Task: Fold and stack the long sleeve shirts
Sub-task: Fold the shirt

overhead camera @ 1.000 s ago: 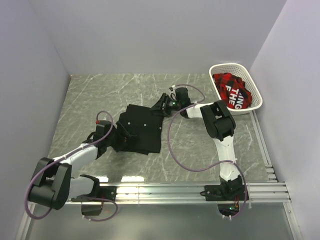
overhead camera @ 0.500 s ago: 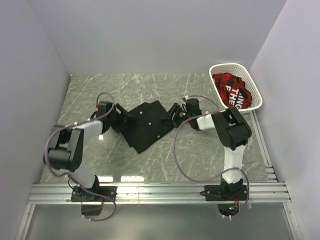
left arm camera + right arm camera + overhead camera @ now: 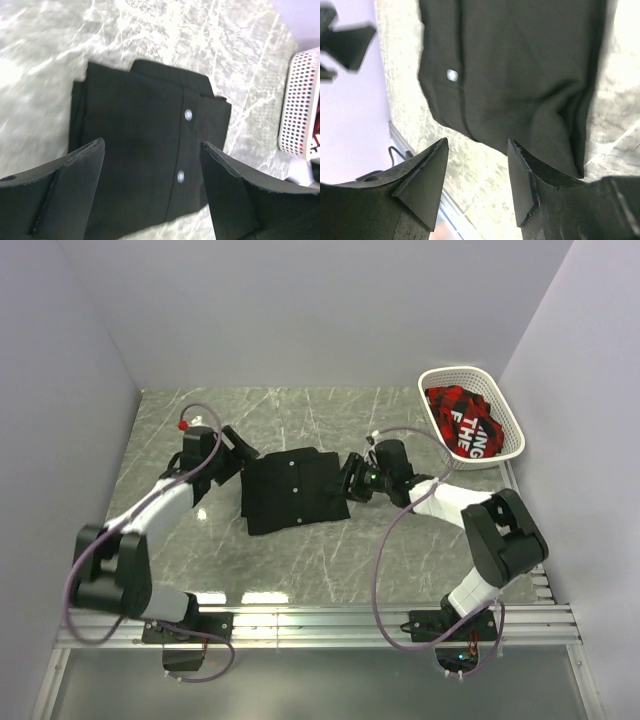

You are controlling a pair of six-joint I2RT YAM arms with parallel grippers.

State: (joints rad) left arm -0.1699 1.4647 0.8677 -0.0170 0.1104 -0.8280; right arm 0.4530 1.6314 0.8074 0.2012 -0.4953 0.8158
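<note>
**Item:** plain black soft-fabric long sleeve shirt with small white buttons (image 3: 295, 492), folded to a compact rectangle on the grey marbled tabletop (image 3: 300, 415). It lies between the two claws, just ahead of each.

**Left claw** (image 3: 238, 448): jaws wide apart, holding nothing.

**Right claw** (image 3: 350, 480): jaws partly apart, empty, near the shirt's edge.

**Step, as judged:** fold looks complete, both claws free.

**Next, likely:** bring the left claw back down to the folded shirt's left edge to adjust it.
</note>
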